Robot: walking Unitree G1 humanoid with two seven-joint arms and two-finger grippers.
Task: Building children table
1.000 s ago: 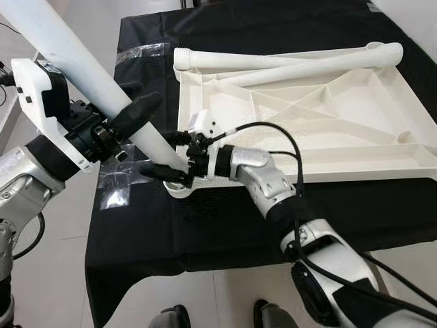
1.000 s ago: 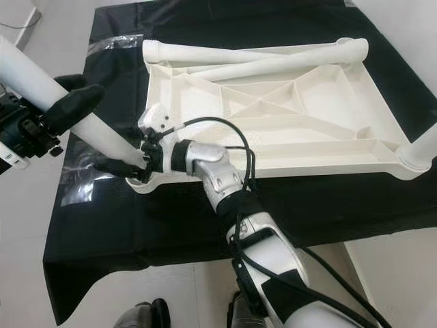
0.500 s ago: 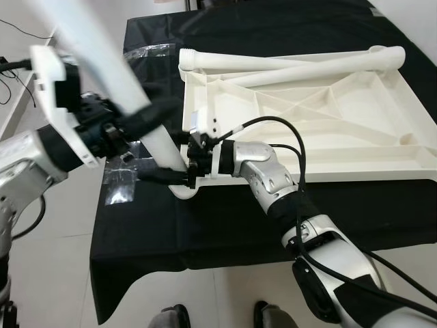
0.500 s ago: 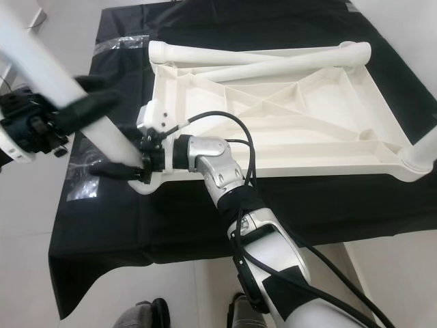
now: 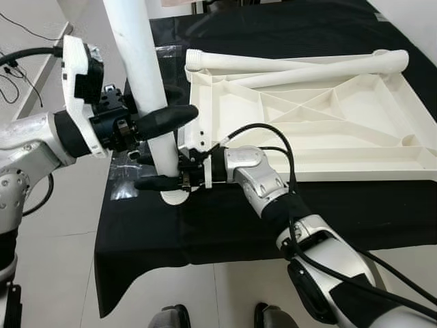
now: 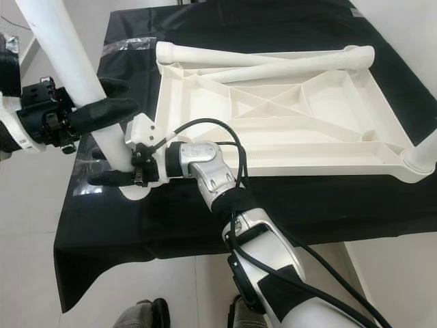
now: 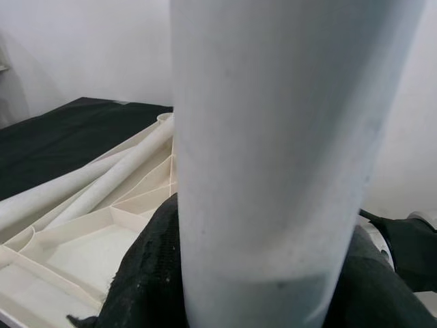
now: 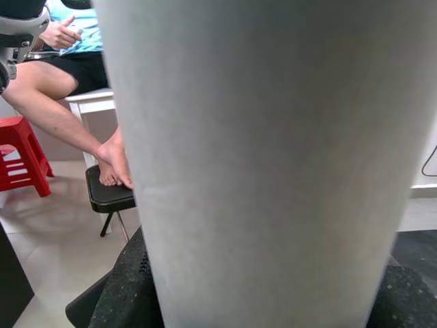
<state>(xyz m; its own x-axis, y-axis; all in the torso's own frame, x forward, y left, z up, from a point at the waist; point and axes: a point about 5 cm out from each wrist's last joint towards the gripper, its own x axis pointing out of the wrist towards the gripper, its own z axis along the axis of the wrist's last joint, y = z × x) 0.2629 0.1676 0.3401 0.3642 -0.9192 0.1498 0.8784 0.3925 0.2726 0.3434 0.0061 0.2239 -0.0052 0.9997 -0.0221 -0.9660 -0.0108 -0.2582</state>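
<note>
Long white plastic table leg (image 5: 147, 82) stands nearly upright over the corner socket (image 5: 175, 197) of the upturned white tabletop (image 5: 355, 147); left gripper (image 5: 153, 130) clasps its shaft above, right gripper (image 5: 160, 174) its base.

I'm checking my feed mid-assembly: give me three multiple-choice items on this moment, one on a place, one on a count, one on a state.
1. Where is the foot of the held table leg?
A. just off the tabletop's near left corner socket
B. on the floor
C. at the far right corner

2. How many loose legs lie along the far edge of the upturned tabletop?
A. none
B. two
C. four

3. How does the held leg stand?
A. flat on the cloth
B. nearly upright
C. upside down in the air

Answers: 1 A, its foot is held just off the corner socket by the right gripper. 2 B, two loose legs cross there. 3 B, the left gripper clasps it standing.
</note>
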